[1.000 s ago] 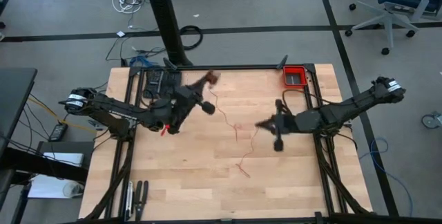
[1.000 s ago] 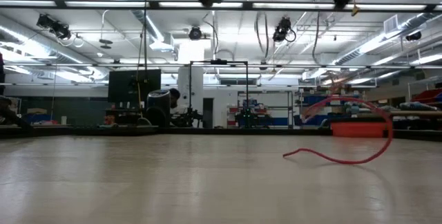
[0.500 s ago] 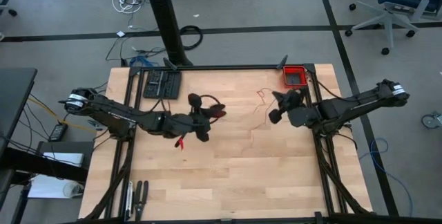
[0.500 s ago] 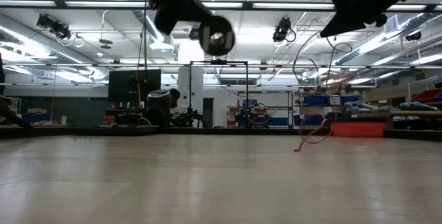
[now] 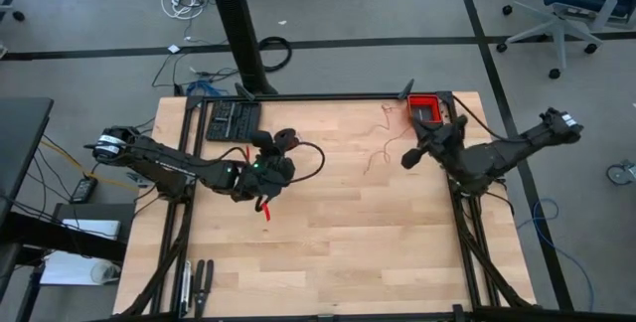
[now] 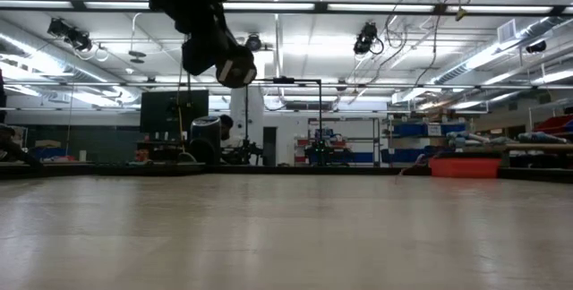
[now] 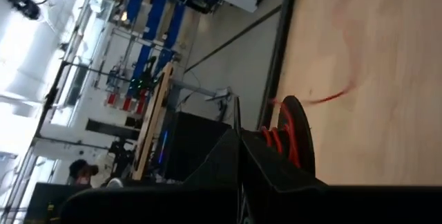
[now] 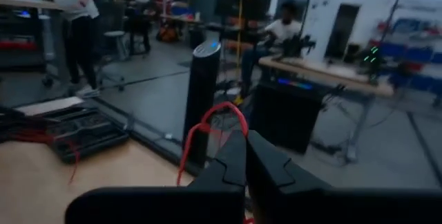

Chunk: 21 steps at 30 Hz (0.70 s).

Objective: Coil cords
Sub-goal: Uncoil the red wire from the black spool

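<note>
Near the table's far right corner, beside the red bin: right gripper pinched on the thin red cord, lifted. Toward the left edge: left gripper shut and held above the table, with turns of the cord wound around it.

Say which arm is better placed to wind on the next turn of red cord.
Probably the left: its pincer already carries red cord turns. The right pincer, shut on the strand near the red bin, looks suited to feeding.
</note>
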### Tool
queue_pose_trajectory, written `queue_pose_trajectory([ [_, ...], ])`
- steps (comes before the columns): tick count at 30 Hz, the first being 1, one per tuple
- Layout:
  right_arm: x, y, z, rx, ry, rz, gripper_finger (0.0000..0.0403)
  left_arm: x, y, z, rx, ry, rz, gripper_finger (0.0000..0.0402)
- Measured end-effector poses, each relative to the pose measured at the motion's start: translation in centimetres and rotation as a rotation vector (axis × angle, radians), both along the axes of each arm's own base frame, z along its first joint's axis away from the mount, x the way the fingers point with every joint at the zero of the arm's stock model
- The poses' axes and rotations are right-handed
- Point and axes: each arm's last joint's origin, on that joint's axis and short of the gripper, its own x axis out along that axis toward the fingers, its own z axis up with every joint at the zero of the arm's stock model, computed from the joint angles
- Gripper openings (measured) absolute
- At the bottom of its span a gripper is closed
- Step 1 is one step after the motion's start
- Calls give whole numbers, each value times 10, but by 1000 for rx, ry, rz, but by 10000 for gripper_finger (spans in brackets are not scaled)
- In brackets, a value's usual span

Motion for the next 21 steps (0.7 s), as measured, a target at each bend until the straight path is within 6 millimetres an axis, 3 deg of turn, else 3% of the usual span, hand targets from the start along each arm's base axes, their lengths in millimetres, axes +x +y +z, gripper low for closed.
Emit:
queue_pose_trajectory([
  [7, -6, 23, 20, -75, -7, 262, 0, -2, 5, 3, 71, -45, 132, 10],
  [16, -8, 52, 30, -250, -184, 1038, 1, 1, 16, 20, 128, -271, 356, 10],
  [21, -11, 63, 31, -335, -258, 1402, 1, 3, 20, 25, 110, -355, 390, 10],
])
